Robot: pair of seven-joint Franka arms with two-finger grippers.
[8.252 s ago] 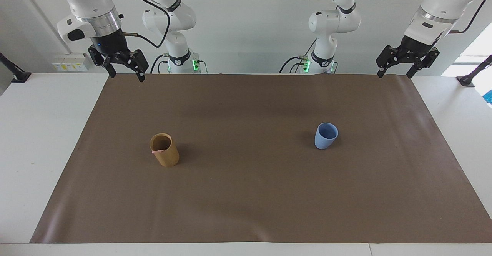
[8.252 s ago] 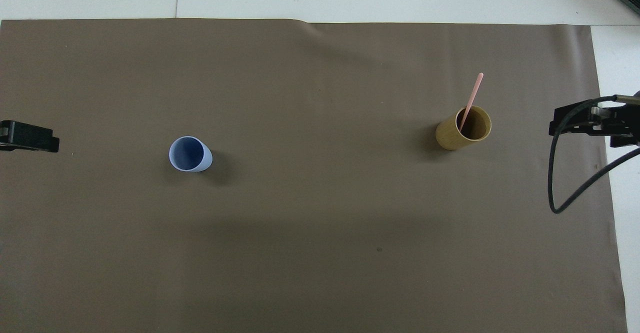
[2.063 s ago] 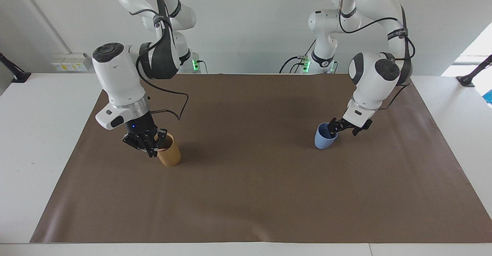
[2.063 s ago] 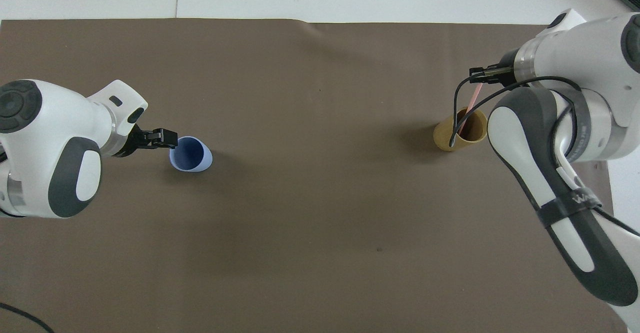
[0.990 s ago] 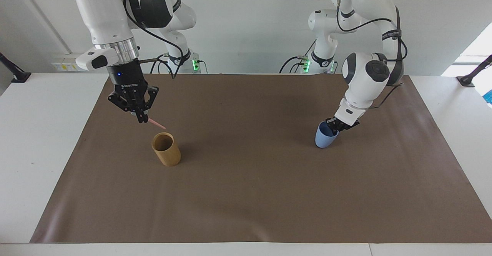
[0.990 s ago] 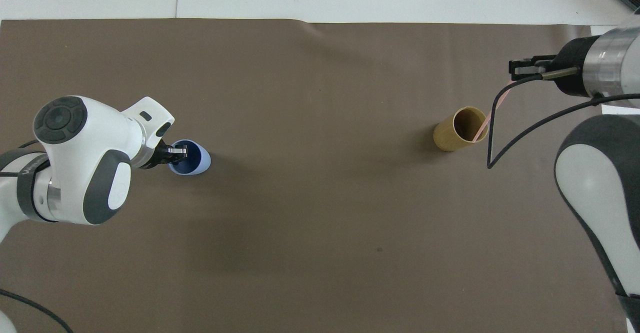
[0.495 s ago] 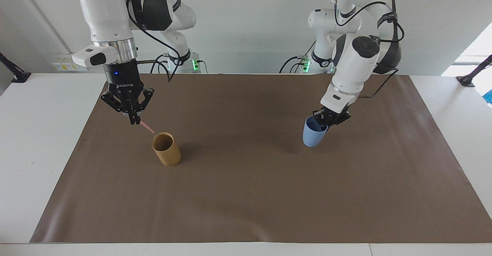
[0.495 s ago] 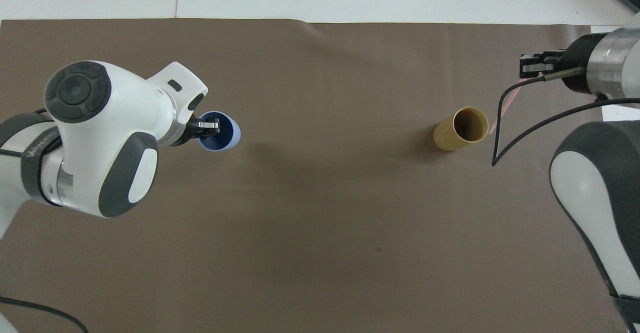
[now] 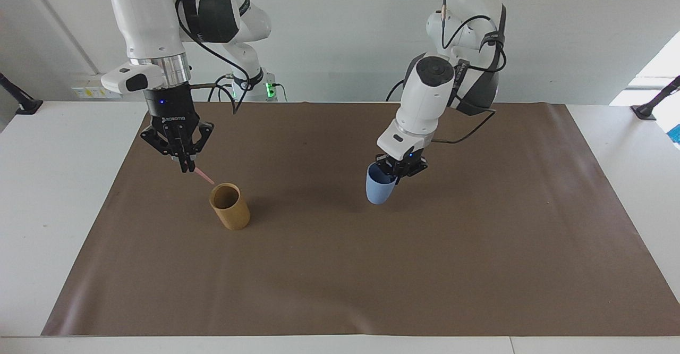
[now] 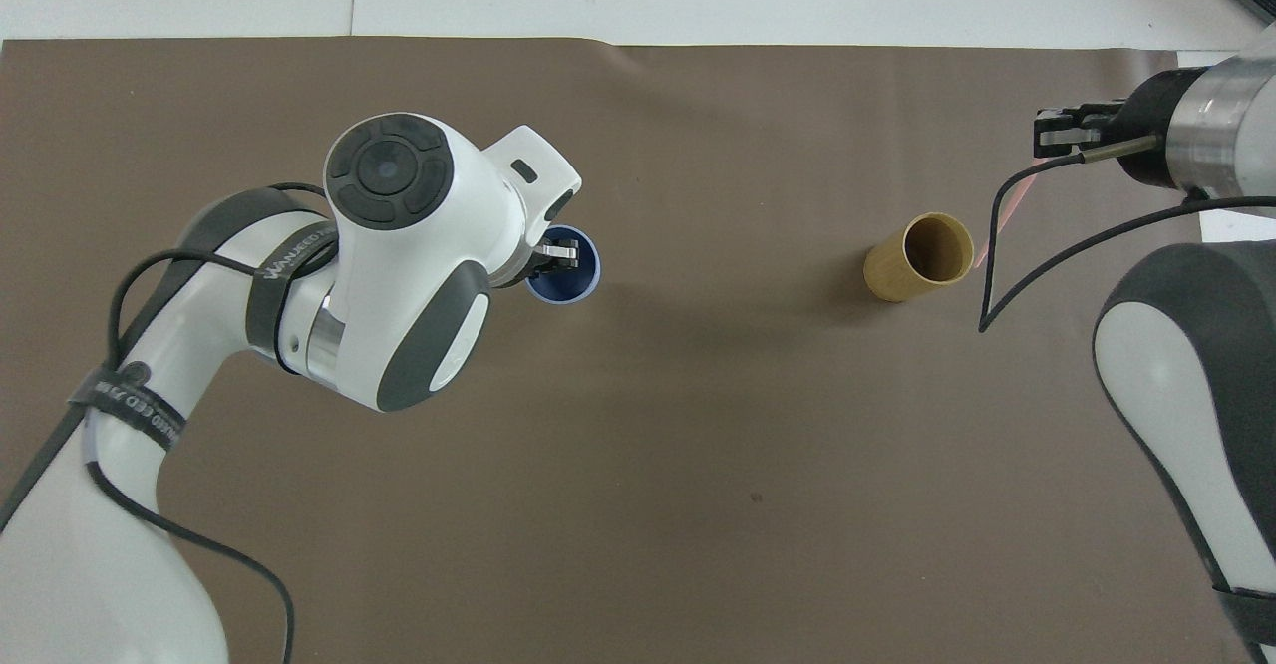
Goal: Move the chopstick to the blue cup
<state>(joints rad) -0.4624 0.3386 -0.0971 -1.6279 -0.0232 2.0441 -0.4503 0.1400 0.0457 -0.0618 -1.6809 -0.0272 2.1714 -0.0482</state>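
My right gripper [image 9: 187, 167] is shut on the pale pink chopstick [image 9: 204, 176]. It holds the stick slanted in the air, lower end just above the rim of the tan bamboo cup [image 9: 229, 207]. In the overhead view the right gripper [image 10: 1047, 133] and the chopstick [image 10: 1005, 207] are beside the tan cup [image 10: 922, 257]. My left gripper [image 9: 396, 170] is shut on the rim of the blue cup [image 9: 379, 186], one finger inside. The cup hangs tilted, just above the middle of the mat. From overhead the left gripper [image 10: 558, 253] partly covers the blue cup [image 10: 573, 285].
A brown mat [image 9: 340, 279] covers most of the white table [image 9: 48, 184]. The tan cup stands upright and empty toward the right arm's end. The left arm's wrist and elbow [image 10: 399, 255] hang over the mat.
My left gripper has carried the blue cup toward the middle of the mat, toward the right arm's end. My right gripper has lifted the chopstick out of the tan cup.
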